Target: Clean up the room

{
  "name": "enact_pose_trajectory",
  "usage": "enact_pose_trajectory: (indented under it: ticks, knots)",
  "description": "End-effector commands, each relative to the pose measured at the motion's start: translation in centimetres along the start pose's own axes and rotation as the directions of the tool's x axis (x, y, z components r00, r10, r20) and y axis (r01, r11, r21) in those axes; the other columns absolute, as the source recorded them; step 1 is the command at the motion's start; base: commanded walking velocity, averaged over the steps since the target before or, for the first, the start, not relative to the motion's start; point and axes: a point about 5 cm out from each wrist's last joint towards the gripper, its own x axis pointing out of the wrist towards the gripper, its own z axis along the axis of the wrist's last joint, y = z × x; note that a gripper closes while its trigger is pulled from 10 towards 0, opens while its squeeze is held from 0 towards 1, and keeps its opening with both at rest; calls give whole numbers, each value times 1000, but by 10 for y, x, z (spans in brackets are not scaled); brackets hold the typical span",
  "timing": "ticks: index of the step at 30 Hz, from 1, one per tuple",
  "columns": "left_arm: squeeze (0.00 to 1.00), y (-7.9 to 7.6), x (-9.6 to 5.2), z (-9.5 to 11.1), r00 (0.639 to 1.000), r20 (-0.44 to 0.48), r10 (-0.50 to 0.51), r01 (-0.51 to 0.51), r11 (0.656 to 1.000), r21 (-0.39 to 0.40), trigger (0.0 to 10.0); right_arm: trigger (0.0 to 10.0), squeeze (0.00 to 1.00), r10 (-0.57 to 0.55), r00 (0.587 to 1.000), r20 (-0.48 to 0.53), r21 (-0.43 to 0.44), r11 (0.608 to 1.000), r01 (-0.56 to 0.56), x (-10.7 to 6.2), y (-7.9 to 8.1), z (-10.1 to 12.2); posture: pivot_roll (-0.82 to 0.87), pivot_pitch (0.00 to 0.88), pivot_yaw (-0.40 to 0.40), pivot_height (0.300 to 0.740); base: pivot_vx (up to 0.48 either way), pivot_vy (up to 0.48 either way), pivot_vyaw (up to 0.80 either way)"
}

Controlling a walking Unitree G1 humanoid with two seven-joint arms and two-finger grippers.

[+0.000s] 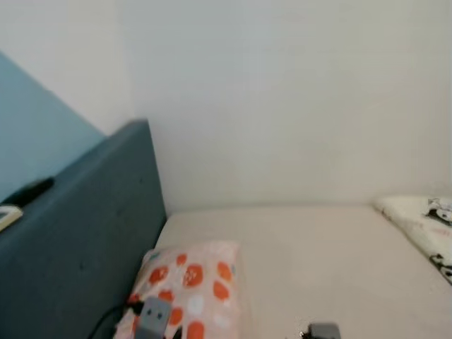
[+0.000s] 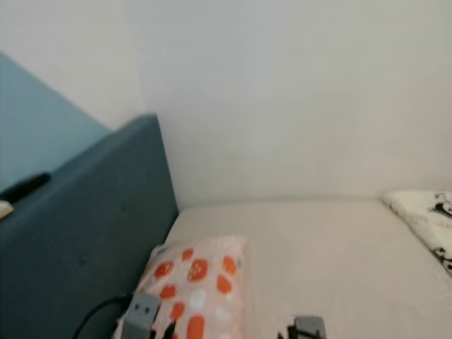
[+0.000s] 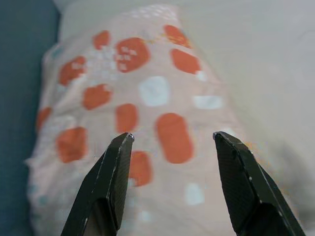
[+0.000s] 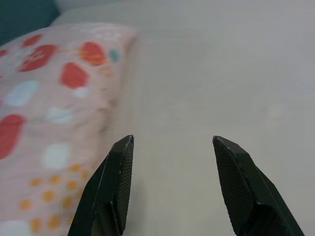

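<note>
A pink pillow (image 1: pixel 194 282) with orange and white patches lies on the cream bed (image 1: pixel 318 254), against the blue headboard (image 1: pixel 92 233). My left gripper (image 3: pixel 172 138) hovers open just above the pillow (image 3: pixel 142 108), nothing between its fingers. My right gripper (image 4: pixel 172 140) is open over the bare sheet (image 4: pixel 221 88), with the pillow's edge (image 4: pixel 59 83) beside it. The tops of both wrists peek in at the lower edge of the eye views: left wrist (image 1: pixel 154 318), right wrist (image 1: pixel 323 330).
A white blanket with black cartoon prints (image 1: pixel 424 222) lies at the bed's right edge. A dark flat object (image 1: pixel 28 191) rests on top of the headboard, with a pale item (image 1: pixel 8 215) beside it. White and light blue walls (image 1: pixel 282 106) close the corner behind the bed.
</note>
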Motion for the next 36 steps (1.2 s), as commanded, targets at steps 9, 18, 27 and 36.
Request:
enact_pose_trajectory:
  ticks: [9, 18, 27, 36]
  knots:
    - [0, 4, -3, -5, 1000, -31, -4, 4, 1000, -1, 10000, 10000, 0, 9, 1000, -12, 26, 1000, -9, -4, 7, -4, -26, 93, 6, 740, 0, 460, 0]
    - [0, 8, -3, -3, 1000, -20, 22, -22, 1000, 22, 10000, 10000, 0, 4, 1000, -14, 29, 1000, -3, -4, 5, -4, -21, 104, 4, 740, 0, 61, 0]
    - [0, 1, -8, -18, 999, -41, -8, 8, 1000, 7, 10000, 10000, 0, -33, 999, -31, -3, 999, 33, -5, 0, -11, -27, 96, 9, 740, 0, 0, 0]
    - [0, -1, -10, -27, 996, -87, 10, -10, 1000, 3, 10000, 10000, 0, -59, 997, -58, -23, 998, 57, -9, -6, -17, -33, 93, 16, 740, 0, 0, 0]
